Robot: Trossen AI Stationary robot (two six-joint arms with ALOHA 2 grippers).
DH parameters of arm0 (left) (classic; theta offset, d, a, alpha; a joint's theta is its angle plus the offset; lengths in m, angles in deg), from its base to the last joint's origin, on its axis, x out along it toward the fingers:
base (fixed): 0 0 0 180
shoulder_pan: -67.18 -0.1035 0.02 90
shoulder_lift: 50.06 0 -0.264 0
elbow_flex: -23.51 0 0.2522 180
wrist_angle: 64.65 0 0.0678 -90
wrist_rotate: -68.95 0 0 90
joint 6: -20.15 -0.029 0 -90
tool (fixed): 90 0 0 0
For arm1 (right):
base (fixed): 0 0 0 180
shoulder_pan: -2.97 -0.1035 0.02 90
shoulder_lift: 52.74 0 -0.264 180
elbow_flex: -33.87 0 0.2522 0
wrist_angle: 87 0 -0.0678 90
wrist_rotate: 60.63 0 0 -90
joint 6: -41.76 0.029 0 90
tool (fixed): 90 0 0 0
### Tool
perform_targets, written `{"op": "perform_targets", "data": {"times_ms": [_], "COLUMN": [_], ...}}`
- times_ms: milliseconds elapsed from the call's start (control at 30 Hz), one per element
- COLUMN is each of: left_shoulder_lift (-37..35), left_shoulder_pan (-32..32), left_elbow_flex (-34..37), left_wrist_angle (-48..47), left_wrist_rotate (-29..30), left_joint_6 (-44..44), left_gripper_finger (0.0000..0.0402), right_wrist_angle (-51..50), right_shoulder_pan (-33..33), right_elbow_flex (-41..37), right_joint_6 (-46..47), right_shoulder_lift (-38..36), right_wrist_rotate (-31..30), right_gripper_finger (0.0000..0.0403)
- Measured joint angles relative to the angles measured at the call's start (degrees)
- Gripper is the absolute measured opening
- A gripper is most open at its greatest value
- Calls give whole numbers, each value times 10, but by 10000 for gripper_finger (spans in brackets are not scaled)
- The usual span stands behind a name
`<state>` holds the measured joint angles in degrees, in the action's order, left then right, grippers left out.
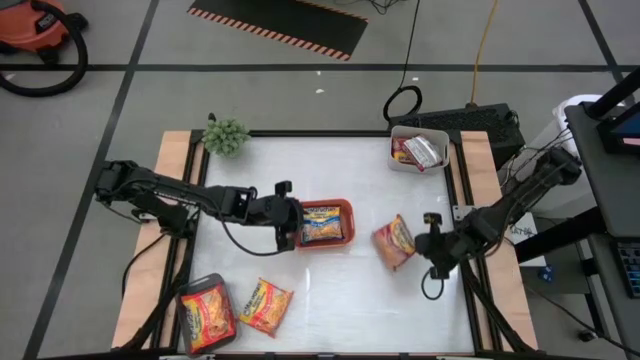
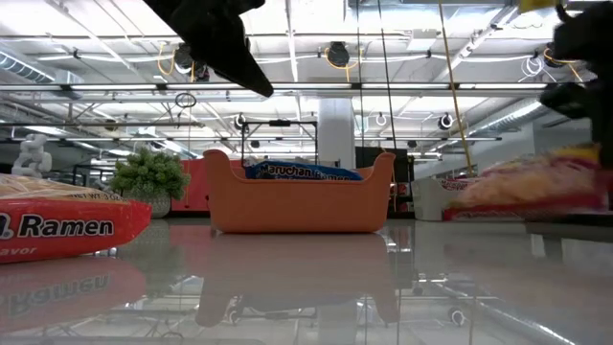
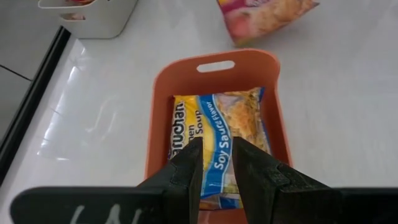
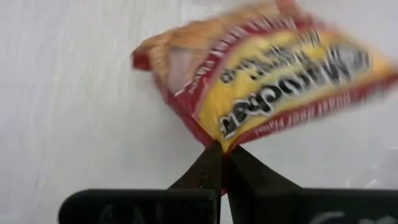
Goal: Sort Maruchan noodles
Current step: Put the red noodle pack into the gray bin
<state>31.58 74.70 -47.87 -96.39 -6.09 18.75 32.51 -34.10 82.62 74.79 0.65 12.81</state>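
A red-pink Maruchan packet is at the table's right middle, with my right gripper shut on it. A blue-yellow packet lies flat in the red-orange tray at the table's middle. My left gripper hovers over that tray's left end, its fingers a little apart, with nothing between them. An orange-yellow packet lies on the table near the front. Another lies in a dark tray at the front left. My right gripper pinches the red-pink packet's crimped edge between its two fingertips. It comes from the table's right, slanting down. The packet stands out from the fingers toward the table's left, tilted, and in the low view its underside is clear of the table.
A white bin with a few packets stands at the far right corner. A small green plant sits at the far left corner. Bare white table lies between the red-orange tray and the front edge.
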Motion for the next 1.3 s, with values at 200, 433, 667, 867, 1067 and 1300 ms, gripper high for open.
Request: {"op": "perform_targets", "data": {"times_ms": [200,433,667,867,1067,1300], "left_shoulder_lift": [0,0,0,0,0,-1], "left_shoulder_pan": [-1,-1,-1,-1,-1,-1], "left_elbow_flex": [0,0,0,0,0,0], "left_wrist_angle": [0,-3,-3,1,13,17], "left_wrist_rotate": [0,0,0,0,-1,-1], "left_joint_6": [1,1,-10,-8,0,7], "left_gripper_finger": [92,92,92,92,92,92], "right_wrist_angle": [-86,-186,-200,-192,-119,4], "right_shoulder_pan": [75,167,276,394,520,662], "right_elbow_flex": [80,142,152,152,152,152], "right_joint_6": [-126,-216,-334,-483,-638,-753], "right_shoulder_lift": [-2,-3,-4,-4,-4,-4], "right_wrist_rotate": [1,-43,-79,-137,-179,-179], "right_gripper_finger": [0,0,0,0,0,0]}}
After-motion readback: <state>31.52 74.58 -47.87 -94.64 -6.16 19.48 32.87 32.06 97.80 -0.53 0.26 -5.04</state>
